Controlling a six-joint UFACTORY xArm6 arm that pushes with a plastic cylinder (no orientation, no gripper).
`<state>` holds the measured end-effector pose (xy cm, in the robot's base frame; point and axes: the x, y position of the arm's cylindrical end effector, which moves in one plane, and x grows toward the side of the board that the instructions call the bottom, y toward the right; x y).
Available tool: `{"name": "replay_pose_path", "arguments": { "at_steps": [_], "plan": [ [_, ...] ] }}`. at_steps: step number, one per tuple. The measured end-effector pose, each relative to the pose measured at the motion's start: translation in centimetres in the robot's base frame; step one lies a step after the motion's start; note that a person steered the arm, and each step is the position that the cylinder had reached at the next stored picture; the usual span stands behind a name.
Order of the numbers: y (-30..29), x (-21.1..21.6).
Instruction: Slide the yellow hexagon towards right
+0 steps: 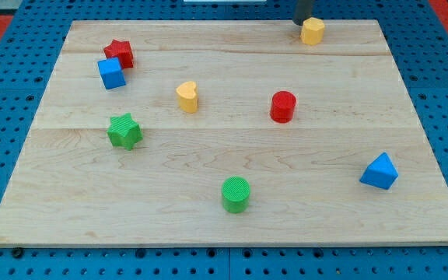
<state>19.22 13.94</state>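
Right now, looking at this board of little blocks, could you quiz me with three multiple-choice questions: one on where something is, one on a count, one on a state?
1. Where is the yellow hexagon?
A. the view's top edge
B. the view's bottom edge
C. board centre

2. How many green blocks are there?
A. one
B. two
C. three

3. How do the red star and blue cube stand?
A. far apart
B. stacked
C. touching side by side

Answers: 1 A, it sits at the top, just right of my tip. 2 B, a green star and a green cylinder. 3 C, their edges meet at the view's upper left.
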Motion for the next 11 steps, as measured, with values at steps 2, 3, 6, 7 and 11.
{"name": "replay_pose_path", "arguments": {
  "at_steps": [2, 3, 6, 7, 11],
  "plan": [
    [-0.2, 0.0],
    [-0.3, 0.0],
    [-0.3, 0.0],
    [-0.3, 0.0],
    [-1.9, -0.1]
  ]
}}
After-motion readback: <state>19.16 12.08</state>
